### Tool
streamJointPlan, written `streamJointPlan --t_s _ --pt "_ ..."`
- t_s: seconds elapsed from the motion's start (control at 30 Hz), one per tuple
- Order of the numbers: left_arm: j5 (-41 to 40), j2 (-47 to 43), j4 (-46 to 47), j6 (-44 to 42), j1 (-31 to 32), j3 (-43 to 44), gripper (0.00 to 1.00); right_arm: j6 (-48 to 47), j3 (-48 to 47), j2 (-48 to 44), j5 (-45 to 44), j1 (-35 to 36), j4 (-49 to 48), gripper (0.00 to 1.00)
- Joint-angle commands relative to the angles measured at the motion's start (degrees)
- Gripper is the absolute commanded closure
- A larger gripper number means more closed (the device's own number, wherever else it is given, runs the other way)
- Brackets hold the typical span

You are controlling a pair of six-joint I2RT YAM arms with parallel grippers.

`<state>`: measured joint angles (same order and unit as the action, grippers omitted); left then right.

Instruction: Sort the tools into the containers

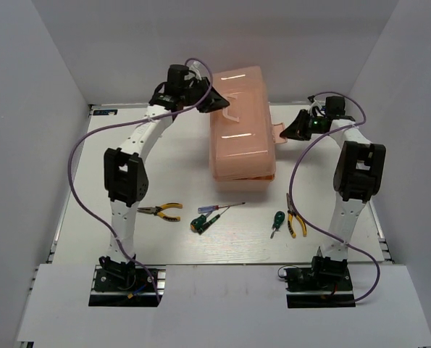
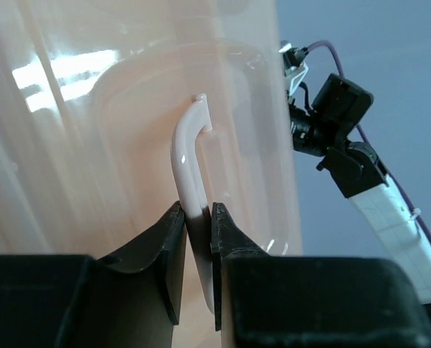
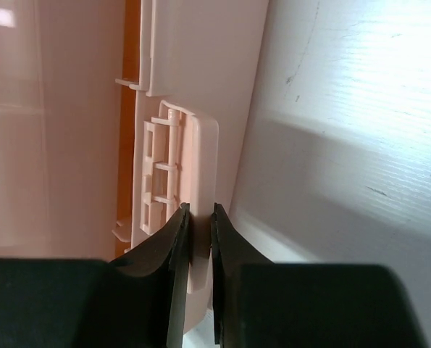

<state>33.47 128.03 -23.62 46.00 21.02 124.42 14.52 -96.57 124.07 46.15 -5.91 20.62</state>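
Observation:
The salmon-pink toolbox (image 1: 240, 127) stands with its lid slightly raised at the back of the table. My left gripper (image 1: 219, 101) (image 2: 198, 217) is shut on its white lid handle (image 2: 190, 159), both pads pressing the bar. At the box's right side my right gripper (image 1: 293, 129) (image 3: 199, 217) is shut on the latch tab (image 3: 179, 167) (image 1: 279, 130). The tools lie on the table in front: yellow pliers (image 1: 163, 211) at left, a thin red-and-blue screwdriver (image 1: 219, 208), a stubby green screwdriver (image 1: 203, 222), a green screwdriver (image 1: 277, 220) and a second pair of yellow pliers (image 1: 295, 221).
White walls (image 1: 48, 109) close in the table on the left, back and right. Purple cables (image 1: 81, 196) loop beside both arms. The right arm's wrist (image 2: 338, 130) shows past the box in the left wrist view.

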Motion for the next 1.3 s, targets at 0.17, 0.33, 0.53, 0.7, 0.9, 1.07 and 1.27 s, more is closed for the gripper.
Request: streamJointPlan --t_s 0.17,0.33,0.53,0.7,0.9,1.07,1.27 --pt "-5.3 -15.1 -6.3 -8.0 -14.7 -8.1 1.00 -5.2 -1.6 -3.8 -8.2 -5.9 -0.8 1.00" --pt "-6.9 -18.9 -10.0 -11.9 -18.1 -16.2 1.00 -5.1 -0.5 -4.2 -7.9 -5.9 -0.8 1.00" --pt "-7.5 -19.7 -9.4 -13.1 -19.3 -19.6 0.86 -4.6 -1.2 -3.7 -2.9 -5.9 -0.8 0.72" --pt "-9.0 -19.1 -11.5 -13.1 -20.5 -18.9 0.55 -8.1 -1.2 -5.3 0.4 -6.0 1.4 0.10" --pt "-20.4 -20.7 -21.5 -14.9 -24.0 -15.6 0.23 -18.2 3.6 -10.9 -0.6 -8.1 7.1 0.10" --pt "-32.9 -25.7 -25.9 -15.8 -25.1 -14.8 0.23 -40.9 7.3 -18.1 0.3 -8.0 24.7 0.10" --pt "-23.1 -38.0 -19.2 -24.8 -23.0 -24.4 0.68 -62.8 24.4 -31.2 -10.1 -3.4 36.1 0.43"
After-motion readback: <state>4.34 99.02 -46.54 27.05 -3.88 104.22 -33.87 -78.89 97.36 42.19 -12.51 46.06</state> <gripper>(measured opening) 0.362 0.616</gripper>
